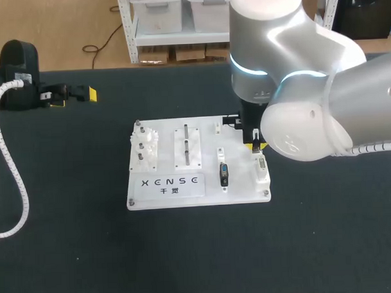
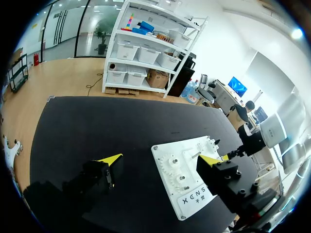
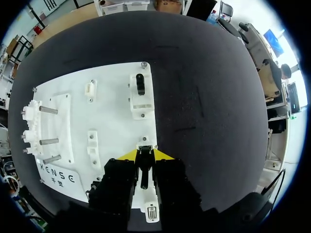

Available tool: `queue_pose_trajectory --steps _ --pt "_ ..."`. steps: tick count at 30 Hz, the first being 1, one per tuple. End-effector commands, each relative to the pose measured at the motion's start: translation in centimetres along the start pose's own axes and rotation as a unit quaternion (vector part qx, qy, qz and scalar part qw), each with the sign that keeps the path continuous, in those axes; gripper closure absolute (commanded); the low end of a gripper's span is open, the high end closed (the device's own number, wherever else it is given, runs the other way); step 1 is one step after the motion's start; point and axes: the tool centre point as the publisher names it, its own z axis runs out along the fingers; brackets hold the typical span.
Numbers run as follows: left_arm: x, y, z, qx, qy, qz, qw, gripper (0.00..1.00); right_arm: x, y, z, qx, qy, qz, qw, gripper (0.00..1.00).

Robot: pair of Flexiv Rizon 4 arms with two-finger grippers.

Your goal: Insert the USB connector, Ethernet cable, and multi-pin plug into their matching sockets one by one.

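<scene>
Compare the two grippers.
The left gripper is wide open and empty; the right gripper is shut on a dark plug. The left gripper hangs away from the white board, over the black table; the right gripper sits over the board's edge. Both have yellow tips.

A black table (image 1: 71, 254) carries a white socket board (image 1: 242, 183) near its middle.

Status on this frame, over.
Left claw open, empty, off the board. Right claw shut on black plug, over white socket block. Nothing blocking.
</scene>
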Motion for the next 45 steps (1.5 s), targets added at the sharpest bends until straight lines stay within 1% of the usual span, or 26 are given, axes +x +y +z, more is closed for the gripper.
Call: queue_pose_trajectory --steps 1,6,25,32,33,34,35,36,37,41,45 --pt "0.0 0.0 0.0 0.000 0.000 0.000 1.000 0.00 0.2 0.0 0.1 -0.001 -0.002 0.000 1.000 1.00" --pt "0.0 0.0 0.0 0.000 0.000 0.000 1.000 0.00 0.2 -0.1 0.2 0.000 -0.003 0.001 1.000 1.00" --pt "0.0 0.0 0.0 0.000 0.000 0.000 1.000 0.00 -0.3 -0.4 2.5 0.016 0.019 0.016 1.000 1.00" --pt "0.0 0.0 0.0 0.000 0.000 0.000 1.000 0.00 -0.5 -0.5 2.3 0.018 0.019 0.017 1.000 1.00" --pt "0.0 0.0 0.0 0.000 0.000 0.000 1.000 0.00 -0.6 -0.5 2.0 0.018 0.017 0.017 1.000 0.93" --pt "0.0 0.0 0.0 0.000 0.000 0.000 1.000 0.00 -0.6 -0.5 1.7 0.017 0.014 0.016 1.000 0.78" --pt "0.0 0.0 0.0 0.000 0.000 0.000 1.000 0.00 -0.7 -0.4 1.3 0.017 0.011 0.016 1.000 0.60" --pt "0.0 0.0 0.0 0.000 0.000 0.000 1.000 0.00 -0.8 -0.4 0.9 0.014 0.005 0.016 1.000 0.26" --pt "0.0 0.0 0.0 0.000 0.000 0.000 1.000 0.00 -0.9 -0.4 0.4 0.013 0.001 0.017 1.000 0.00" --pt "0.0 0.0 0.0 0.000 0.000 0.000 1.000 0.00 -1.3 0.0 -1.6 0.003 -0.020 0.021 1.000 0.00" --pt "0.0 0.0 0.0 0.000 0.000 0.000 1.000 0.00 -1.2 1.0 -3.6 -0.012 -0.038 0.006 0.999 0.00"
